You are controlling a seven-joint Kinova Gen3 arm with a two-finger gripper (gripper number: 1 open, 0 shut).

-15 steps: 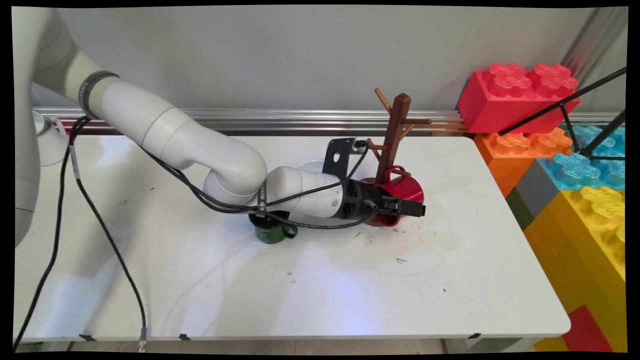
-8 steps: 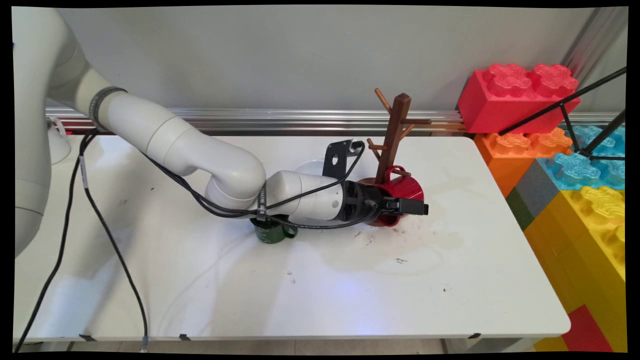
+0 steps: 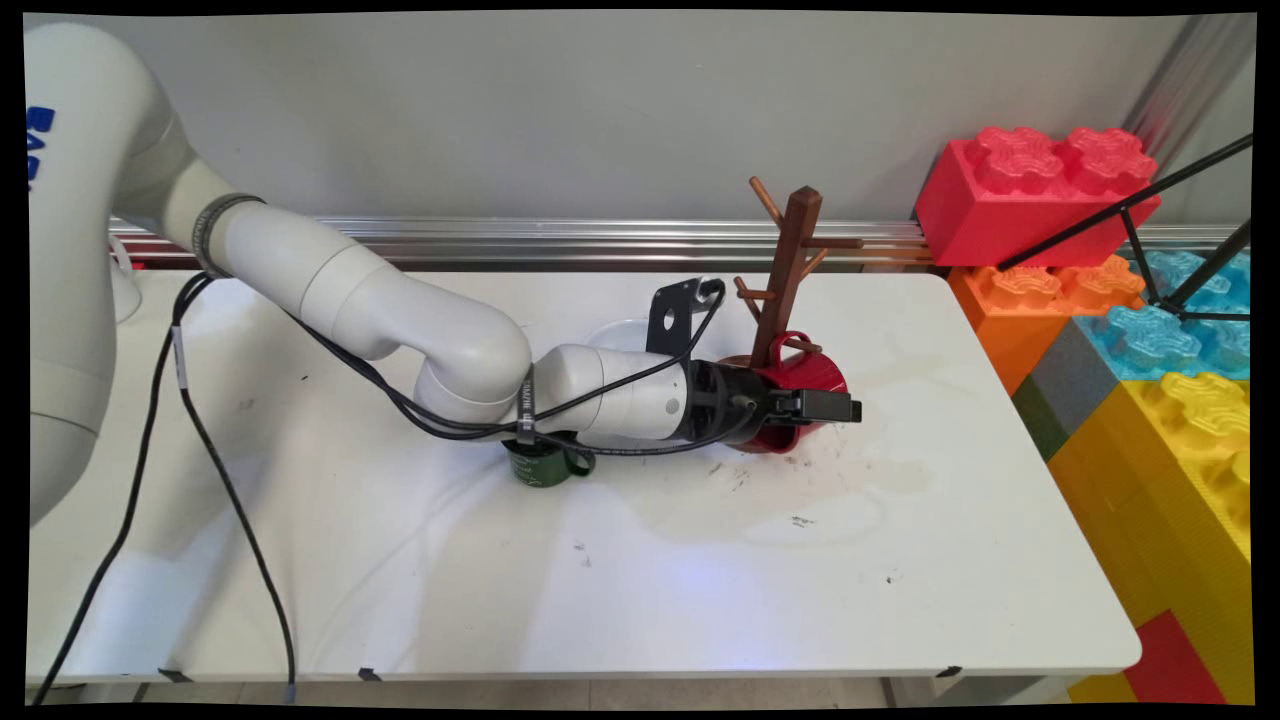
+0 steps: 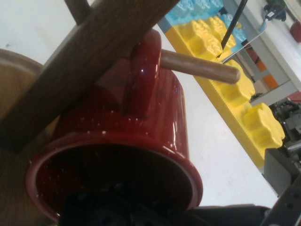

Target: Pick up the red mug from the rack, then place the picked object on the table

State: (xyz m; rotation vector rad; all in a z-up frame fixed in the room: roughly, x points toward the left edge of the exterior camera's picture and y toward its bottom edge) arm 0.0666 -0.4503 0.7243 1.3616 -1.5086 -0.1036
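Note:
A red mug (image 3: 812, 374) lies on its side against the base of a brown wooden mug tree (image 3: 795, 262), right of the table's middle. In the hand view the mug's handle (image 4: 141, 80) is threaded on a low wooden peg (image 4: 197, 66) of the tree's post (image 4: 89, 56). My gripper (image 3: 832, 407) comes in level from the left and is shut on the red mug's rim (image 4: 155, 146), one finger inside the mouth and one outside. A dark green mug (image 3: 545, 466) stands under my forearm, partly hidden.
Giant toy bricks (image 3: 1150, 330) in red, orange, blue and yellow are stacked past the table's right edge, with a black tripod (image 3: 1160, 235) in front of them. A pale round dish (image 3: 618, 332) lies behind my wrist. Black cables (image 3: 210, 480) hang over the table's left.
My gripper has shifted slightly right at the mug. The red mug and tree stay about where they were.

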